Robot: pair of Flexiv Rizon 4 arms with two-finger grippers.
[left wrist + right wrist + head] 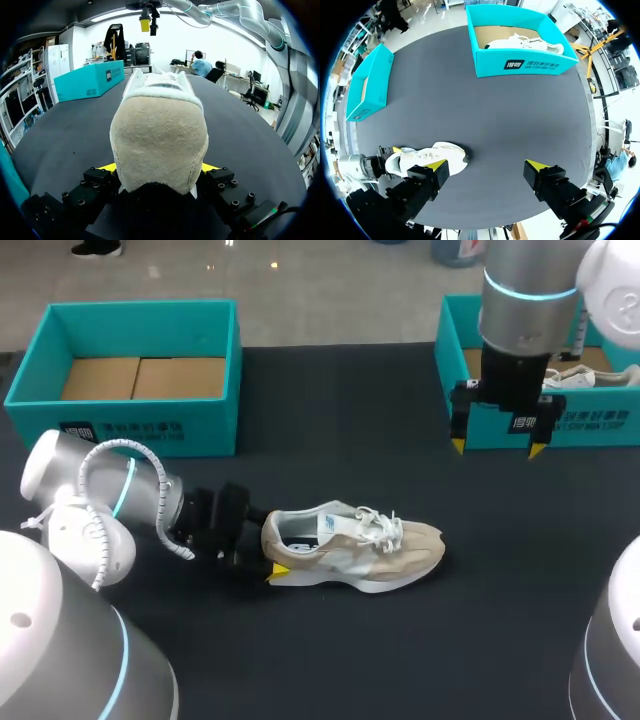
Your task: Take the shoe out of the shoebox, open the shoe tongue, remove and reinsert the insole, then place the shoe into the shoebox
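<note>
Left gripper [270,555] is pinching the heel of the shoe [355,545], one yellow tip on each side. It's a tan and white sneaker with white laces, sitting upright on its sole on the black table [330,440]. Its long axis runs side to side, toe pointing to my right. Further back, the right gripper [497,447] hangs spread wide in front of the right shoebox [560,425], which holds a second shoe [590,378]. The left shoebox [130,425] is at the far left.

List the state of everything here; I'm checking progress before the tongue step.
shoe: on its sole, outside both boxes
left shoebox: open, empty
right shoebox: open, holding a second shoe
left jaws: shut on the shoe's heel
right jaws: open, holding nothing
</note>
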